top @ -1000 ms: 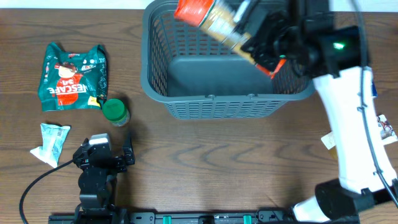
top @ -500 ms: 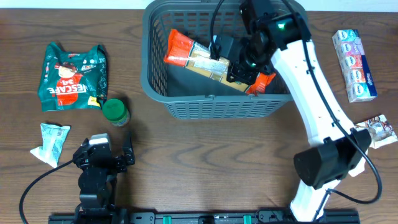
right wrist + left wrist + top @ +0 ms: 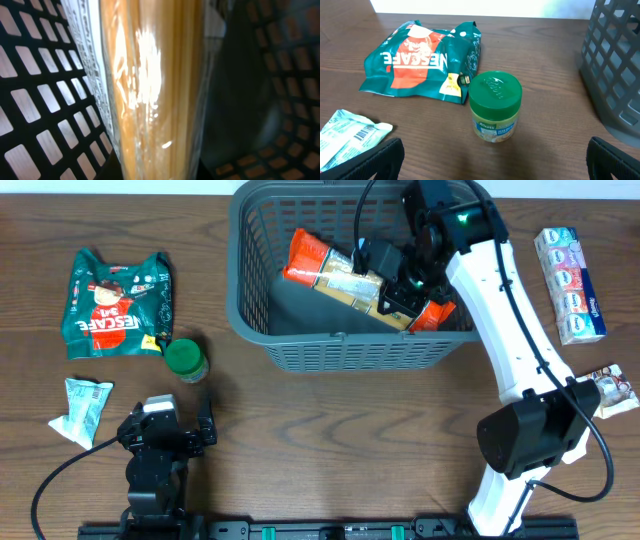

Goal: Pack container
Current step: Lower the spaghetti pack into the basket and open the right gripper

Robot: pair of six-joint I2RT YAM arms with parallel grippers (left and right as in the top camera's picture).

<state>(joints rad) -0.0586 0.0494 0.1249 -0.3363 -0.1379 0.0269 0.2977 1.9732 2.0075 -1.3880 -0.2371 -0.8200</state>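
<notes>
The container, a dark grey slotted basket (image 3: 345, 352), stands at the back middle of the table. My right gripper (image 3: 398, 288) is inside it, shut on a long spaghetti packet (image 3: 335, 272) with orange ends that lies slanted across the basket interior. In the right wrist view the spaghetti packet (image 3: 155, 90) fills the frame, with the basket lattice (image 3: 35, 100) behind it. My left gripper (image 3: 165, 420) rests open and empty at the front left, and its open jaws (image 3: 492, 165) point at a green-lidded jar (image 3: 495, 107).
A green Nescafe bag (image 3: 115, 302), the jar (image 3: 185, 360) and a small white-green sachet (image 3: 80, 408) lie on the left. A pink-blue multipack (image 3: 570, 285) and a small packet (image 3: 610, 388) lie on the right. The basket wall (image 3: 615, 65) shows at the right of the left wrist view.
My right arm has brought the spaghetti packet down from above the rim into the basket and shifted it slightly right. The left arm has not moved.
</notes>
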